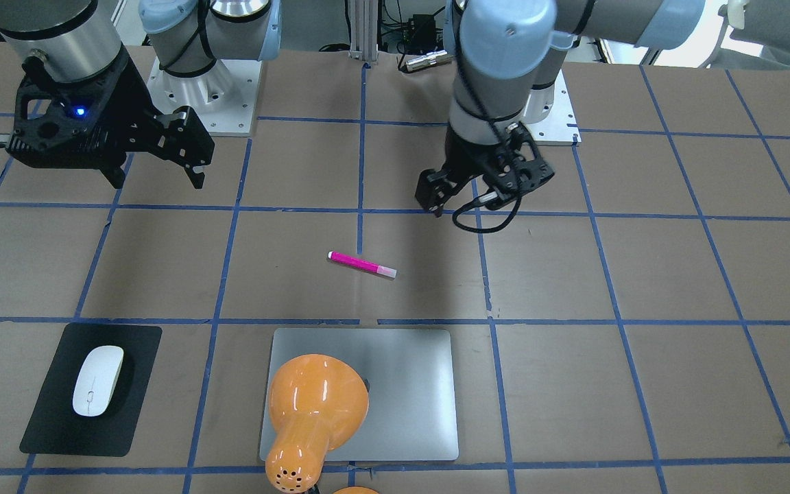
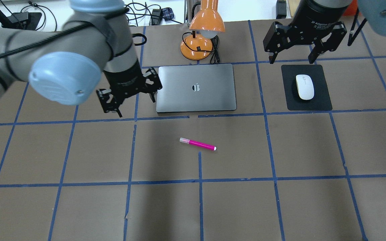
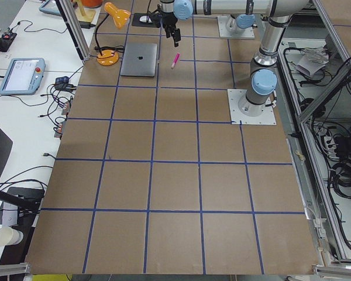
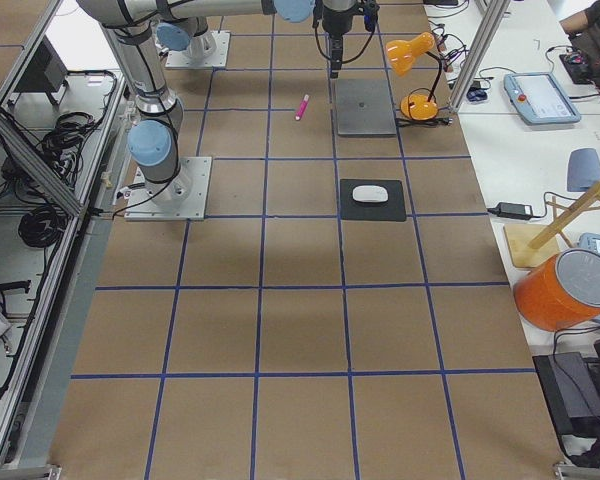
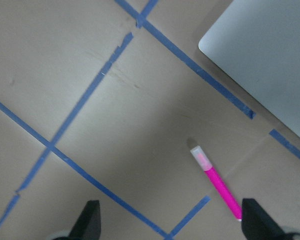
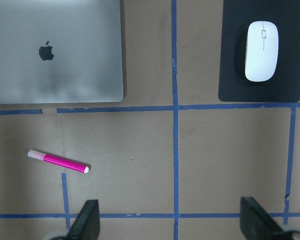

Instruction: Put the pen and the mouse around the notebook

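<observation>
Left jaws: the left gripper (image 5: 172,224) hangs in the air with its two fingers spread wide and nothing between them.
Left gripper's place: from over the robot's shoulder it shows beside the notebook's (image 2: 196,100) short edge on the robot's left. Its own camera looks down on that corner of the notebook and on the pen.
Right jaws: the right gripper (image 2: 292,59) is also spread wide and empty, held high.
Right gripper's place: it is up over the mouse's end of the desk (image 2: 79,150). Its camera takes in mouse, notebook and pen all at once.
Pen: the pen (image 2: 198,144) lies flat on the bare brown desk on the robot's side of the notebook, apart from the notebook's long edge. It is a little slanted, with its pale cap toward the robot's left. Neither gripper touches it.
Mouse: the mouse (image 2: 305,86) sits on a black pad (image 2: 320,103) to the robot's right of the notebook, its length running away from the robot.
Pad and notebook: they are apart, with a line of blue tape between them.
Notebook: closed and flat, logo up.
Lamp: an orange lamp (image 2: 196,47) stands just past the notebook's far edge, its shade leaning toward the notebook.
</observation>
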